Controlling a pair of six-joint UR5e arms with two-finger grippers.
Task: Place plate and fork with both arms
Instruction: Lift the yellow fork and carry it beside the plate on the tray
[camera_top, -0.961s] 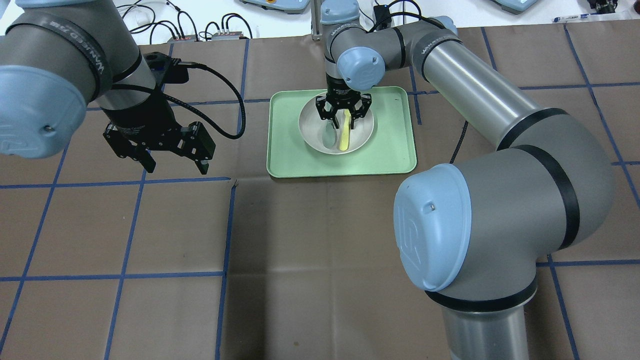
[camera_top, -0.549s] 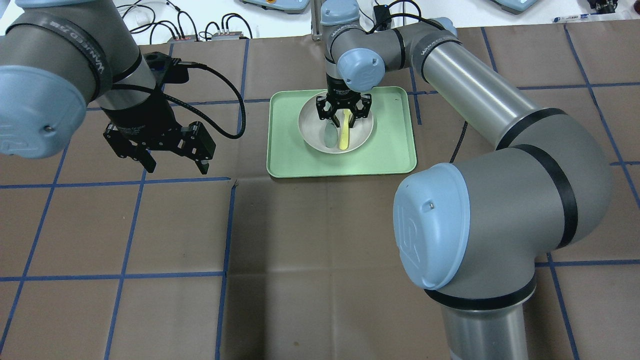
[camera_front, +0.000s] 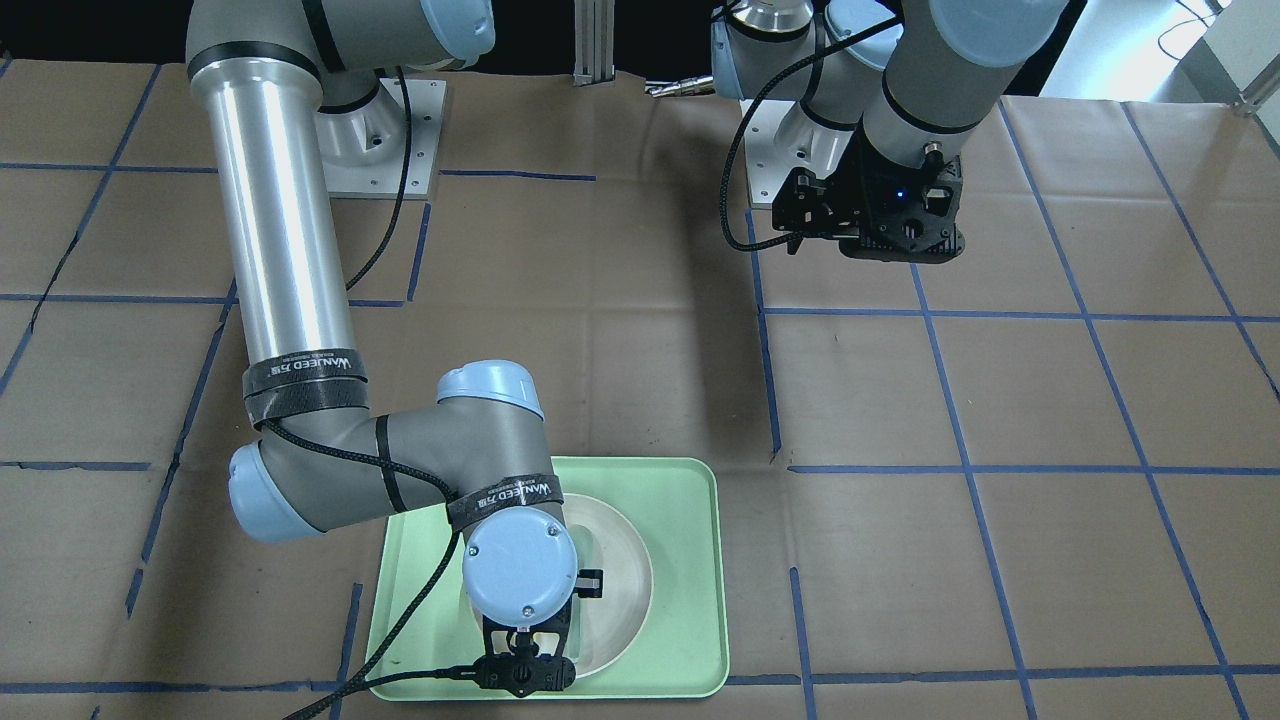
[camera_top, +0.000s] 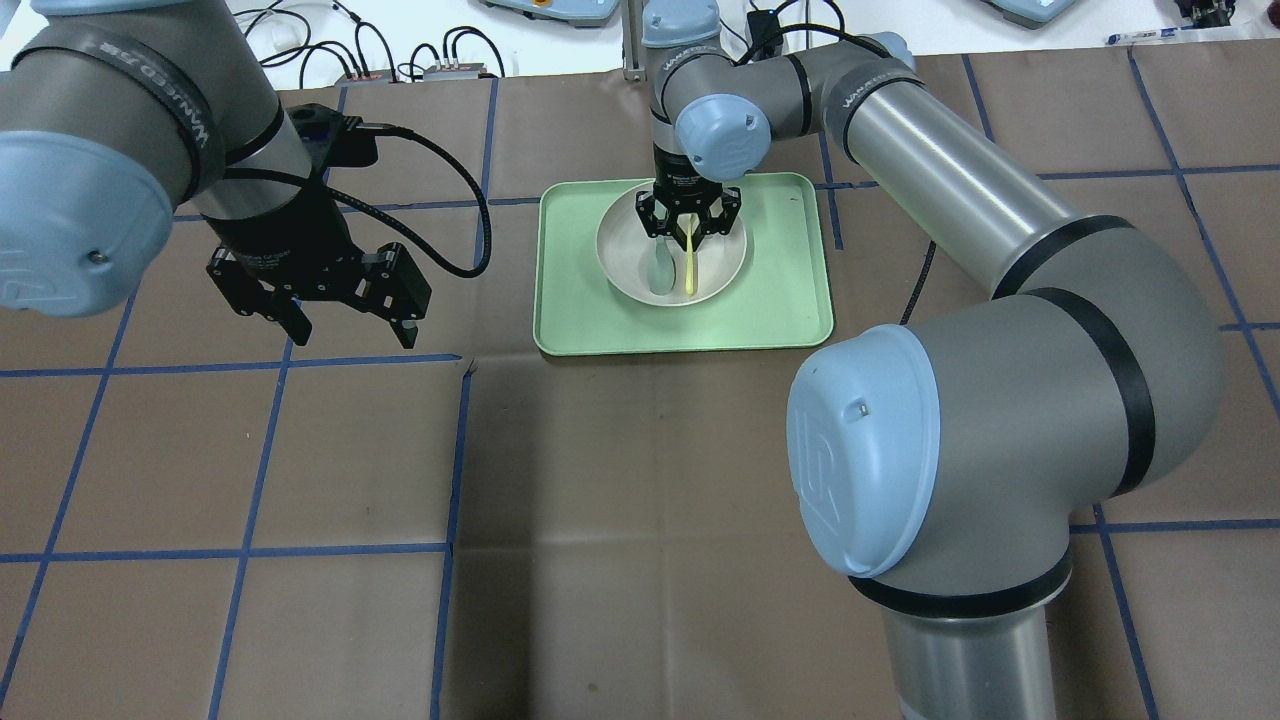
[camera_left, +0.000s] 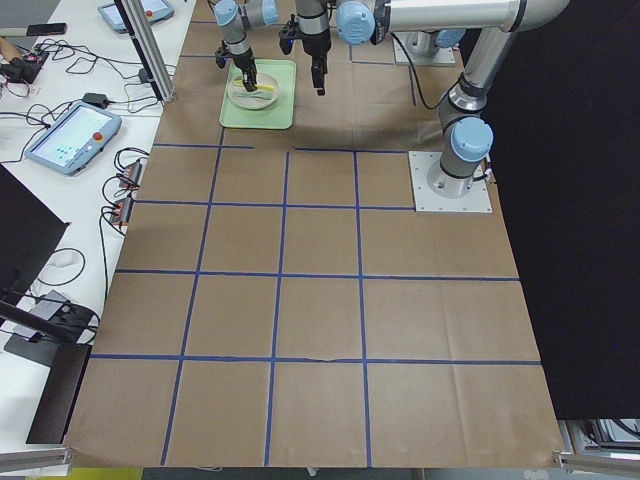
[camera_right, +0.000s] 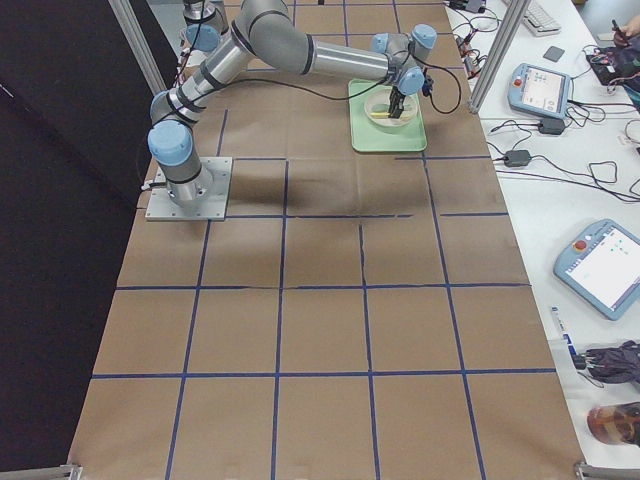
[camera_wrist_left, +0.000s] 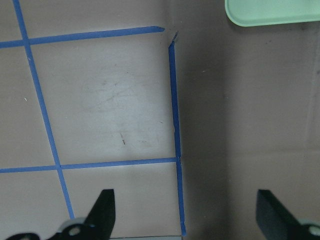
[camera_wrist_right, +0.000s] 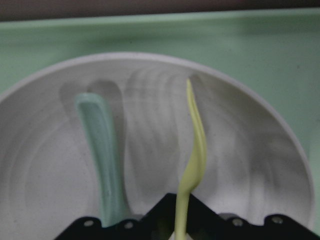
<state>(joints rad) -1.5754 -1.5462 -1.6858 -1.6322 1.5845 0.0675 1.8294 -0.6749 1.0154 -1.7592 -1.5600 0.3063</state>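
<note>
The off-white plate (camera_top: 622, 248) sits in the pale green tray (camera_top: 790, 300). My right gripper (camera_top: 688, 224) is down inside the plate, shut on the handle of the pale yellow fork (camera_top: 689, 270). The fork stands on its edge and points along the plate toward the robot. In the right wrist view the fork (camera_wrist_right: 196, 150) runs out from between the jaws over the plate (camera_wrist_right: 255, 160). My left gripper (camera_top: 352, 335) is open and empty, above bare table left of the tray. Its fingertips (camera_wrist_left: 102, 210) frame bare paper in the left wrist view.
A grey-green spoon (camera_top: 660, 270) lies in the plate beside the fork, also seen in the right wrist view (camera_wrist_right: 102, 145). The table is brown paper with blue tape lines (camera_top: 450, 450). Cables and control boxes (camera_top: 400, 60) lie past the far edge.
My right gripper's fingers have closed in on the fork, and the fork has turned from flat onto its edge. The left arm has not moved.
</note>
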